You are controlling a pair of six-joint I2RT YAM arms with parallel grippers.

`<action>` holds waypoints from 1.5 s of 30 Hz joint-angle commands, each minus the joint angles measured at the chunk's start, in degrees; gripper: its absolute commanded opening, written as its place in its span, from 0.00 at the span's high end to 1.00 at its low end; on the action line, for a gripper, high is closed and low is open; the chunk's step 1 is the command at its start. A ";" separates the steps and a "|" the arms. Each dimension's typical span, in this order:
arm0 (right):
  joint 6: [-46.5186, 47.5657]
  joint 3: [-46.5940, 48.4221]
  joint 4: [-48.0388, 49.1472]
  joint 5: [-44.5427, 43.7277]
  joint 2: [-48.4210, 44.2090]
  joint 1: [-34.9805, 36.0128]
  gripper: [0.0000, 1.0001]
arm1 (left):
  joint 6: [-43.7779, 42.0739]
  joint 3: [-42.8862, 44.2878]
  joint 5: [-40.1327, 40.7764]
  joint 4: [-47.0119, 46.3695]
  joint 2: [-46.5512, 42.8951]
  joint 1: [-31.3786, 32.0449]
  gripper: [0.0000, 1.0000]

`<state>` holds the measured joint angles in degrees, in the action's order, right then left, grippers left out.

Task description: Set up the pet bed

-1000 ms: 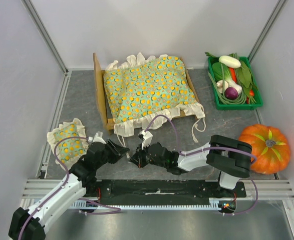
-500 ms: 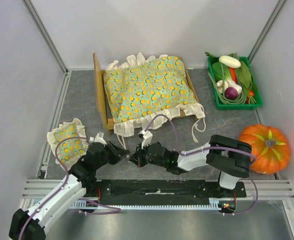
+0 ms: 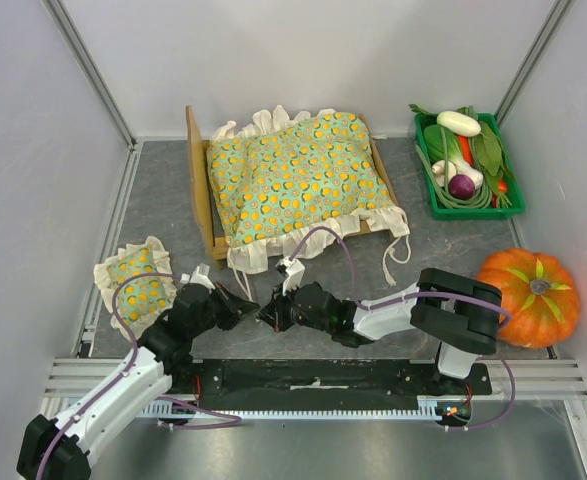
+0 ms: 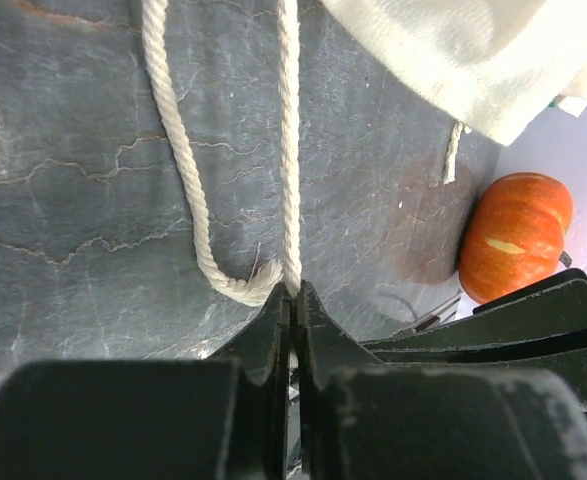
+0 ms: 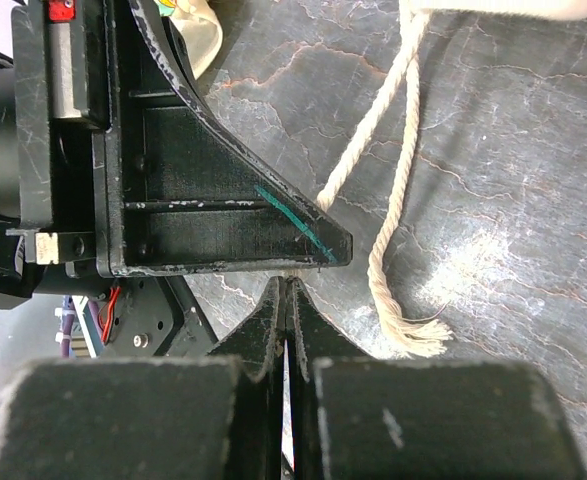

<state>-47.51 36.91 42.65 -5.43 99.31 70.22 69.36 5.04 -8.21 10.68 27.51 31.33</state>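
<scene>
Bed at the back middle of the table in the top view, headboard on its left end, cushion spread over the frame with its frill hanging past the near rail. Pillow not yet on the bed, lying at the left, well apart from it. Both arms low, tips close together just in front of the bed's near-left corner: left gripper, right gripper. Crate and pumpkin off to the right.

Left wrist view: jaws pinched almost together on a cord, one strand running straight from the frill into the tips, a second looping beside it with a frayed end.

Right wrist view: jaws closed tight, nothing visibly between them; tips right up against the left gripper's finger, touching or not impossible to tell; another frayed cord end on the table just to the right.

Progress, as a judgement: cushion in place, so roughly midway; probably left to do, fastening the cords and setting the pillow by the headboard
</scene>
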 commanded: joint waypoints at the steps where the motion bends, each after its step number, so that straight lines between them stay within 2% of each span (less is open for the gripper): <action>1: 0.66 1.50 2.08 -0.37 0.54 -0.17 1.00 | -1.51 1.99 -0.76 -0.48 -1.05 0.22 0.98; 4: 1.01 0.98 1.56 0.86 -0.34 -0.17 0.88 | -2.12 2.61 1.69 1.71 -1.49 0.22 0.98; 5: 1.27 0.45 1.03 0.77 -0.86 -0.17 0.81 | -2.39 3.22 2.57 3.11 -1.49 0.22 0.98; 7: 2.06 0.01 -1.24 0.77 -3.23 -0.17 0.73 | -3.09 4.01 5.20 4.78 -1.40 0.22 0.98; 8: 2.85 0.10 -2.65 0.69 -4.29 -0.17 0.65 | -3.62 4.80 6.09 5.92 -1.06 0.22 0.98; 13: 7.60 1.94 -12.66 -2.11 -11.14 -0.52 0.62 | -5.20 7.17 10.66 7.95 0.62 0.22 0.98; 17: 10.68 8.16 -18.39 -4.15 -11.95 -1.66 0.62 | -6.17 8.32 12.77 9.01 2.11 0.22 0.98; 25: 11.30 24.59 -24.63 -0.81 1.31 -7.11 0.62 | -5.73 8.67 15.06 10.50 2.38 0.13 0.98; 34: 12.26 32.17 -23.50 -2.30 12.83 -7.64 0.57 | -6.43 10.87 16.56 12.35 3.51 -0.04 0.98; 40: 15.78 33.40 -20.33 -3.53 14.07 -7.55 0.50 | -7.14 12.10 16.29 12.97 4.84 -0.13 0.98; 45: 16.74 35.25 -19.02 -1.87 16.00 -7.72 0.48 | -7.05 12.01 16.29 13.31 4.66 -0.13 0.98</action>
<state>-33.06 68.47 19.27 -7.35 113.58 62.50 64.60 15.09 6.07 24.08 32.27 31.31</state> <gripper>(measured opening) 0.515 0.034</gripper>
